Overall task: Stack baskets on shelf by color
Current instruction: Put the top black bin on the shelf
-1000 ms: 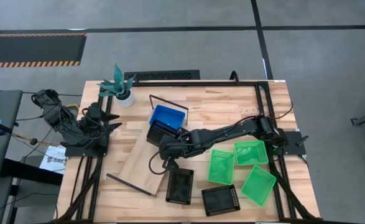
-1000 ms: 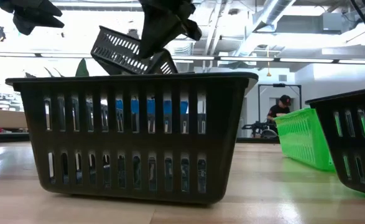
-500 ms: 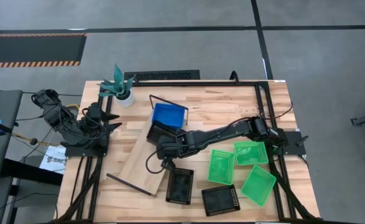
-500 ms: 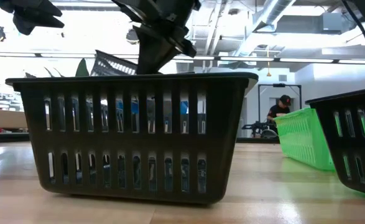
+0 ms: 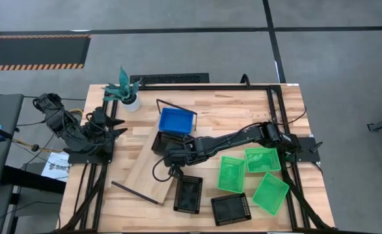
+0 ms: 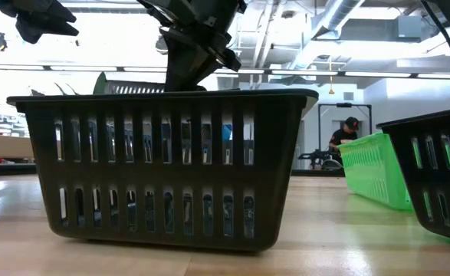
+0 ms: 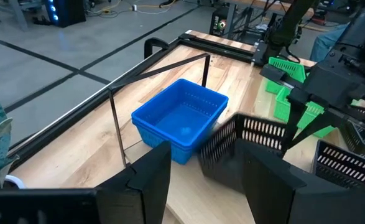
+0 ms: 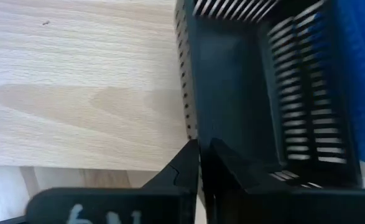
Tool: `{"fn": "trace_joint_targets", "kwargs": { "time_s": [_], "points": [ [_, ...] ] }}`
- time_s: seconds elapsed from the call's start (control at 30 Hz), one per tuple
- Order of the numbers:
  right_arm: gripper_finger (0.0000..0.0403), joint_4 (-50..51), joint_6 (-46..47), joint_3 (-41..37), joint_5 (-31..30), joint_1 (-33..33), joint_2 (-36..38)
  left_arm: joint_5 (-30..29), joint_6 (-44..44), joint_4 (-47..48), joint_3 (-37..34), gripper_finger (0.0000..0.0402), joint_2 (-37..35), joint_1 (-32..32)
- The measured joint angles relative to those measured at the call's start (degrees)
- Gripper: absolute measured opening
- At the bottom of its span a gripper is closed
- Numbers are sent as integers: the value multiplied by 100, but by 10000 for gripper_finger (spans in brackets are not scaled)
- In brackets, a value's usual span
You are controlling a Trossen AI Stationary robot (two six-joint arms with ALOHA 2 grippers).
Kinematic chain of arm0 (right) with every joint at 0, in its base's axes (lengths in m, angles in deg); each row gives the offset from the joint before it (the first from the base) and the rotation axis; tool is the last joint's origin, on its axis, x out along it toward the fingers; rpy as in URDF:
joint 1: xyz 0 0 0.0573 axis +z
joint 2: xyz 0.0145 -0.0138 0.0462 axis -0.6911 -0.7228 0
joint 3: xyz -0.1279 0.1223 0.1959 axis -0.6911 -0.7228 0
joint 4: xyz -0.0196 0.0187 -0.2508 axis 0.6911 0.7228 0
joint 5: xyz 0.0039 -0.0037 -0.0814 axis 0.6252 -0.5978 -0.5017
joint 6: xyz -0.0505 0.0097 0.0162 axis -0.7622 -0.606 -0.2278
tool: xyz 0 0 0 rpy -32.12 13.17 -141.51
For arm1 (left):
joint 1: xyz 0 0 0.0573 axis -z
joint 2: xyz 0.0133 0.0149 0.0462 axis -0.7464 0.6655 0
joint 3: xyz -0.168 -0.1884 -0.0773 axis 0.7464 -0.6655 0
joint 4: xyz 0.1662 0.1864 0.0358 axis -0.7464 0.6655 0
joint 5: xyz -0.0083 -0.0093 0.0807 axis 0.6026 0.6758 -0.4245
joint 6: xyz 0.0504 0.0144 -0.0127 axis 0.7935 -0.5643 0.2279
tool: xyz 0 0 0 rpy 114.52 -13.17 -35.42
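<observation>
Black basket [image 5: 163, 140] down on the shelf [image 5: 150, 170], toward its far end, right against the blue basket [image 5: 176, 121]. Right gripper [image 5: 172, 156] pinching its near wall, fingers barely parted. Left gripper [image 5: 117, 126] parked spread by the table's left edge. Could snag on the rim and drag or tip the basket off the shelf edge when pulling away.
</observation>
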State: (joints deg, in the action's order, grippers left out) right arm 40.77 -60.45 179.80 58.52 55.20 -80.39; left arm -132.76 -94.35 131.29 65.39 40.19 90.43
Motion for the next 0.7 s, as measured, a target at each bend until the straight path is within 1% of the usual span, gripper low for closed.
{"fn": "trace_joint_targets", "kwargs": {
  "time_s": [0.2,0.4,0.57,0.7],
  "points": [
    [102,-18,-44,0,35,-8,0,0,0,2,0,169,0,2],
    [141,-242,-51,35,137,-13,-46,-1,0,15,2,169,0,1],
    [151,354,-8,657,61,-11,-44,2,-5,13,0,169,0,0],
    [141,1213,371,1088,-571,37,-34,58,-11,13,0,169,0,2]
  ]
}}
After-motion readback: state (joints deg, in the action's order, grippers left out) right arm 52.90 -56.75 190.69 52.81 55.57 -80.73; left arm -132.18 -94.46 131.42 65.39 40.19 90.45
